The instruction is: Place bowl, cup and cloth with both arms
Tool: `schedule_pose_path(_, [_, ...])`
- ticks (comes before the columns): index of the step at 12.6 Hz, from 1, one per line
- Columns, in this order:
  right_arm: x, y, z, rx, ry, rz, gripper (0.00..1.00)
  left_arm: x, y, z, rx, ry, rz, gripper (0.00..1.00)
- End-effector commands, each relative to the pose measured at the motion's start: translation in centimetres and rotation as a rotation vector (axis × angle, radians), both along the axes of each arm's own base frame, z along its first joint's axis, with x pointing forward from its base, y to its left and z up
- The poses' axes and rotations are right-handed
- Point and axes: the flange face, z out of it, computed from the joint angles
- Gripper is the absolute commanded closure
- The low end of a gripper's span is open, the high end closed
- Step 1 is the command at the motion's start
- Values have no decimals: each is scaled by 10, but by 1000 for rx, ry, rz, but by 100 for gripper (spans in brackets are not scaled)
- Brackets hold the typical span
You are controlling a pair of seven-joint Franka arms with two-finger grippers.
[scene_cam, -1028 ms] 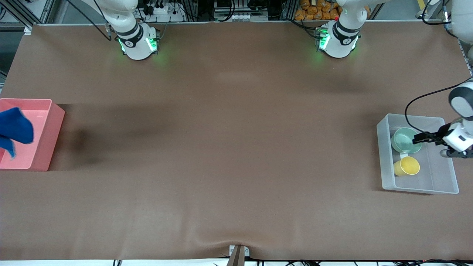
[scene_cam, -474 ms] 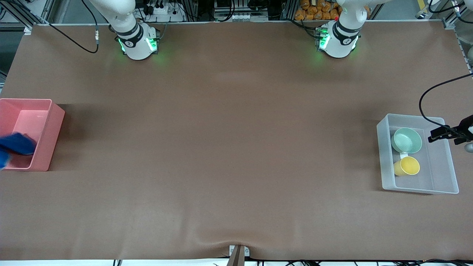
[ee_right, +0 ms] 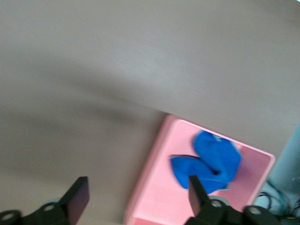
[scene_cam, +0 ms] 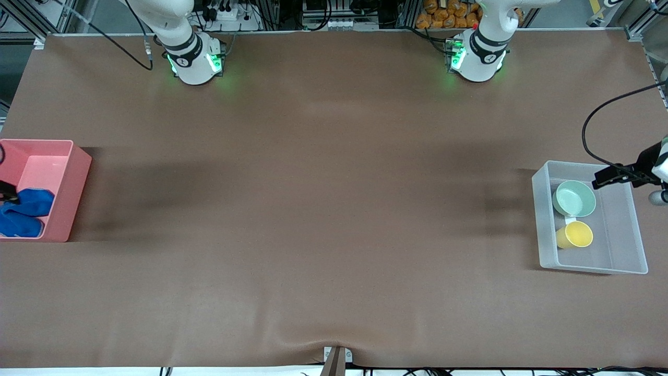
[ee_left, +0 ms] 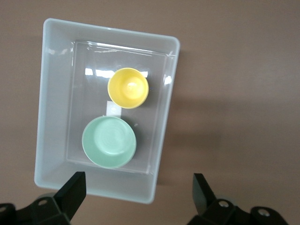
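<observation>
Bowl (scene_cam: pixel 574 198) and cup (scene_cam: pixel 575 234) side by side in clear bin (scene_cam: pixel 626 230); cloth (scene_cam: pixel 23 213) in pink bin (scene_cam: pixel 73 188) — sorted apart. Left tool (ee_left: pixel 138 190) spread empty (over bin's rim); right tool (ee_right: pixel 136 197) likewise spread, above tabletop (scene_cam: pixel 323 209).

the front view looks down from high across the table (scene_cam: pixel 334 209), facing both bases. the left wrist view looks straight down into the clear bin (ee_left: pixel 51 93), also in front. the right wrist view tilts over the pink bin (ee_right: pixel 154 187).

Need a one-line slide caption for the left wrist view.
Open left hand above the clear bin holding the bowl and cup, side by side.
</observation>
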Motion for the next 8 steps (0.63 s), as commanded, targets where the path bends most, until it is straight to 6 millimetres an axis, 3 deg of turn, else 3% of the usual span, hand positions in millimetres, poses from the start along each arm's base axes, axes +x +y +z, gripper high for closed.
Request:
schedule_pose_path(1, [-26, 71, 62, 7, 14, -199, 0, -26, -24, 47, 12, 5, 6, 0])
schedule_pose_path(4, [-67, 152, 126, 85, 32, -310, 0, -55, -61, 93, 48, 6, 23, 0])
schedule_pose_path(6, [-84, 167, 130, 104, 66, -361, 0, -84, -72, 119, 42, 16, 9, 0])
schedule_pose_path(7, [-95, 168, 129, 105, 71, -362, 0, -86, -72, 126, 41, 8, -7, 0])
schedule_pose_path(8, [-102, 165, 131, 107, 68, -365, 0, -76, -74, 128, 47, -1, -13, 0])
